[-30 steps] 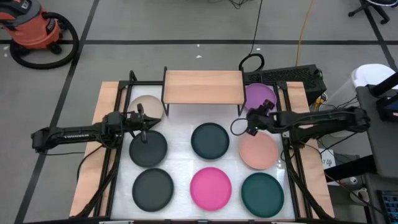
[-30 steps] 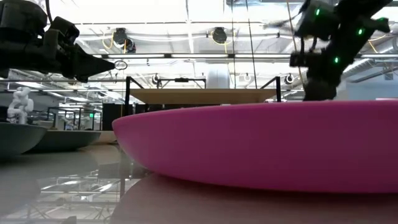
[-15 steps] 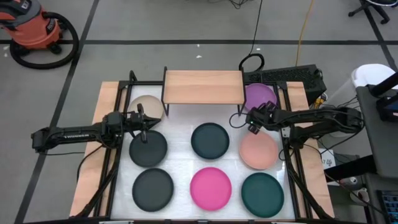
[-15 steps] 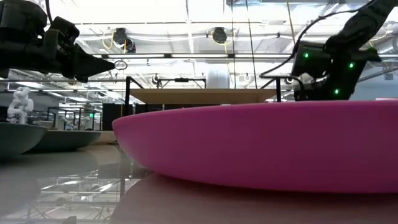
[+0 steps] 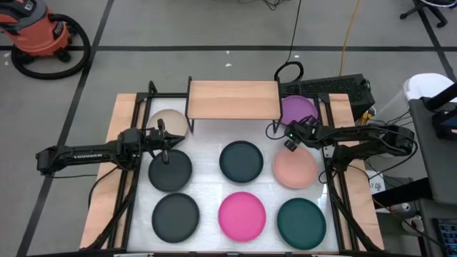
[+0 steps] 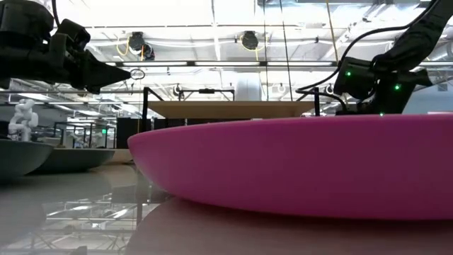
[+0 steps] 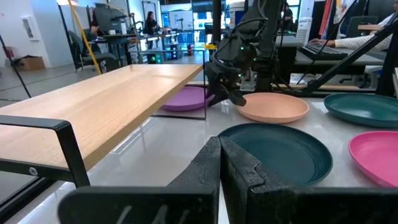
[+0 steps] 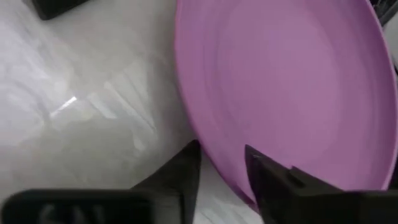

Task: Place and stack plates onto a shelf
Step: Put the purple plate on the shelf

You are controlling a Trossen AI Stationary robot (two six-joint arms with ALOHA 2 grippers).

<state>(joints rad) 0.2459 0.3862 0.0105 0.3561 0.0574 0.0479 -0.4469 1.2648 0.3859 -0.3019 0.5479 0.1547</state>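
Eight plates lie flat on the white tabletop: beige (image 5: 168, 121), purple (image 5: 298, 111), salmon-pink (image 5: 295, 169), hot pink (image 5: 242, 214), two dark grey (image 5: 170, 171) (image 5: 176, 216), and two dark teal (image 5: 241, 160) (image 5: 300, 223). The wooden-topped shelf (image 5: 233, 100) stands bare at the far middle. My right gripper (image 5: 290, 133) is low at the purple plate's near rim (image 8: 205, 134). It is slightly open, with one finger on each side of the rim; I cannot tell whether they touch it. My left gripper (image 5: 170, 140) is shut and empty, and hovers between the beige plate and a dark grey plate.
The shelf's black legs (image 7: 68, 149) stand close to the purple and beige plates. Black frame rails (image 5: 332, 178) run along both sides of the table. A cable loop (image 5: 273, 130) hangs beside my right gripper. Beyond the table, a vacuum cleaner (image 5: 39, 32) stands on the floor.
My right gripper has gone down and toward the table's far edge, to the purple plate's near rim, and its arm has tipped lower. My left gripper has kept still.
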